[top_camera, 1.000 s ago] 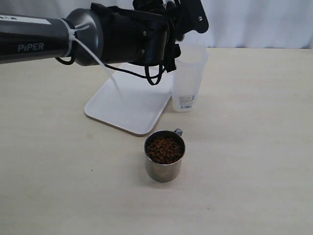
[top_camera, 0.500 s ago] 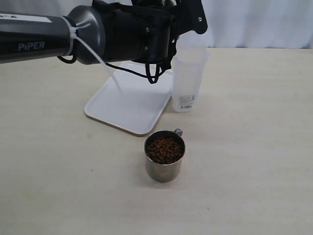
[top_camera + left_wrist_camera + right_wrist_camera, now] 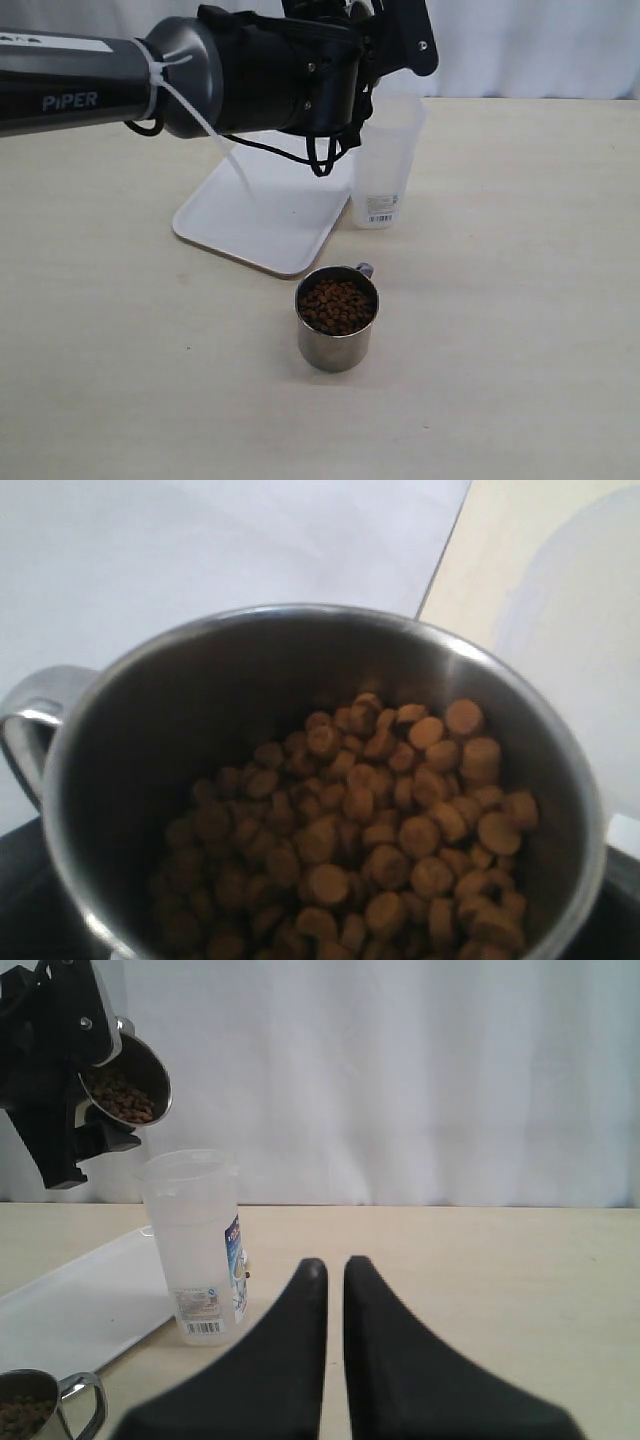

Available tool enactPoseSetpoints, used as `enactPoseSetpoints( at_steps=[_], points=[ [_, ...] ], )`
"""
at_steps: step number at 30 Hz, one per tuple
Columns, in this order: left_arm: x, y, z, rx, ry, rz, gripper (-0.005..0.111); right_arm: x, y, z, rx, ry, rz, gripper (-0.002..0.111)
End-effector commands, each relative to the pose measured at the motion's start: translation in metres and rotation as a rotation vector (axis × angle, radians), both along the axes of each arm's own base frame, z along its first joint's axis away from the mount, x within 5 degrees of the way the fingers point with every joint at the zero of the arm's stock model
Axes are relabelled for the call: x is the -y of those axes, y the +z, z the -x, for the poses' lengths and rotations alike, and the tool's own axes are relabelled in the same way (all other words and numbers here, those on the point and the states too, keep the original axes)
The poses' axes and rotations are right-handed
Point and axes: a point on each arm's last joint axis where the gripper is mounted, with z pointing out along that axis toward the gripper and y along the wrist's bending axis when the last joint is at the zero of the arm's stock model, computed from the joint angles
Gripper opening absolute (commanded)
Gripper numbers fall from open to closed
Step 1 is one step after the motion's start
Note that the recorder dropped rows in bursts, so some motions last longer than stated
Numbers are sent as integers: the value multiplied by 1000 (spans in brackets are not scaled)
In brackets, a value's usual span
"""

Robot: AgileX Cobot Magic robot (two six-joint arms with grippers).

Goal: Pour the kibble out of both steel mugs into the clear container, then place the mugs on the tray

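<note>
My left gripper (image 3: 388, 40) is shut on a steel mug (image 3: 138, 1078), held tilted just above and beside the rim of the clear container (image 3: 384, 165). Kibble (image 3: 380, 830) has slid toward the lower lip of that mug (image 3: 300, 650), and none shows in the container (image 3: 195, 1245). The second steel mug (image 3: 336, 318) stands upright on the table in front of the tray (image 3: 262, 205), full of kibble (image 3: 337, 305). My right gripper (image 3: 334, 1265) is shut and empty, high over the table, to the right of the container and apart from it.
The left arm's dark body (image 3: 240, 75) hangs over the back of the tray (image 3: 80, 1305). A white curtain (image 3: 400, 1080) closes off the far side. The second mug (image 3: 40, 1405) sits at the near edge of the right wrist view.
The left gripper with its mug has shifted slightly right, closer over the container's rim. The standing mug, container and tray have not moved.
</note>
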Motion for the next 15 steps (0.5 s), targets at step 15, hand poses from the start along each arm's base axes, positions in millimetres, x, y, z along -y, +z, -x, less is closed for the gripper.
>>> enactPoseSetpoints(
  at_steps=[15],
  points=[
    [4, -11, -1, 30, 32, -109, 0, 0, -1, 0, 4, 0, 5, 5]
  ],
)
